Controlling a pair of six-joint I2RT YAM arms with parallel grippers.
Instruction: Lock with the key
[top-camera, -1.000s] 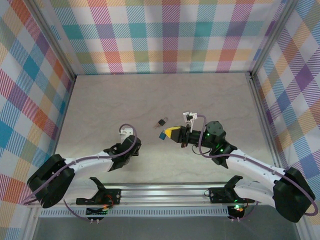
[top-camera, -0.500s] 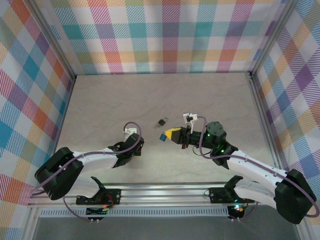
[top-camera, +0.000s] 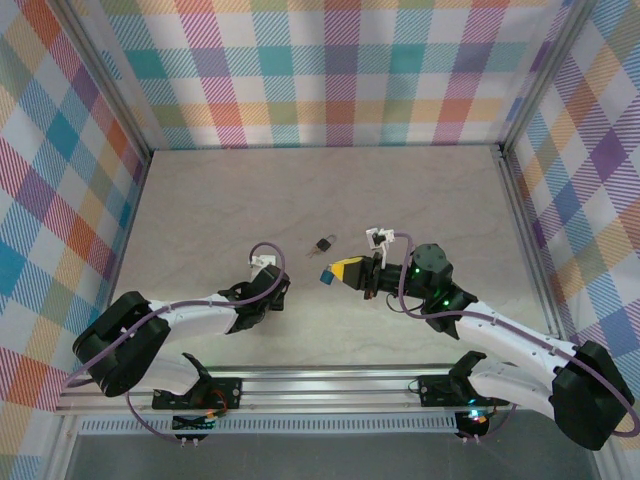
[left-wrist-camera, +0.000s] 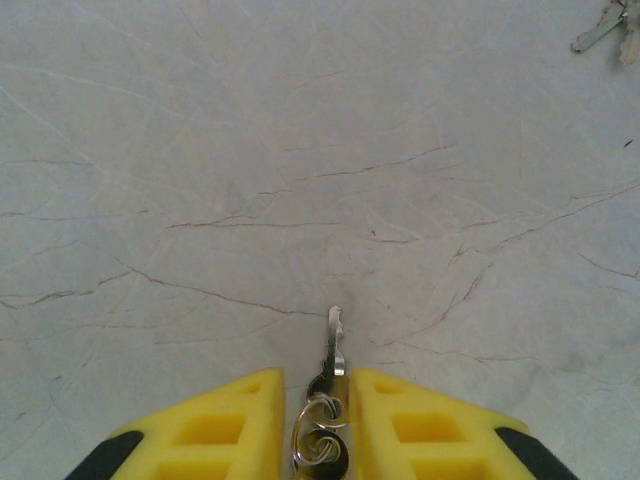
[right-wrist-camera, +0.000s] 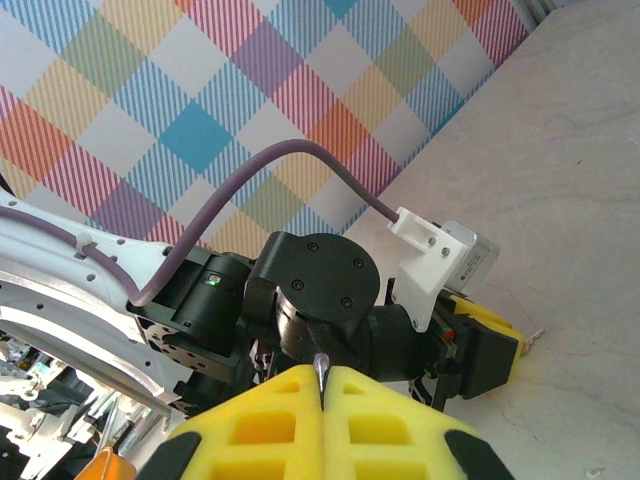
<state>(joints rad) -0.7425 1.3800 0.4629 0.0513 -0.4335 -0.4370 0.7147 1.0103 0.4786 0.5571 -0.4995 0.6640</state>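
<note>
Centrally, in the top view: the lock (top-camera: 327, 275), a small blocky body of blue-teal plastic, at the very tip of the right end effector (right-wrist-camera: 322, 374). Fingers (right-wrist-camera: 270, 420) of yellow moulded plastic, cut with square pockets. Pressed together without a gap, pinching a thin bright metal sliver at the seam in the right wrist view.

Another lock (top-camera: 323, 243): tiny, dark blackish body with a pale metal end. Flat on the desk (top-camera: 220, 200), just above the blue-teal one in the frame, apart from it and from both end effectors.

Left end effector (left-wrist-camera: 317, 380): lower left of centre in the top view, low over the desk. Same yellow pocketed fingers, parted by a narrow gap. In that gap, a plain silver key (left-wrist-camera: 333, 340), flat notched blade pointing up the frame, with a coiled wire ring (left-wrist-camera: 322, 440) at its base. Whether touched by the fingers, not to be told.

Desk: matte, pale grey-beige, stone-like, veined with fine brown cracks.

Walls (top-camera: 330, 70): plaid print in pink, teal, orange and violet.

Purple cable (right-wrist-camera: 300, 160): smooth round sheath, arched above a black round joint housing (right-wrist-camera: 320, 285).
</note>
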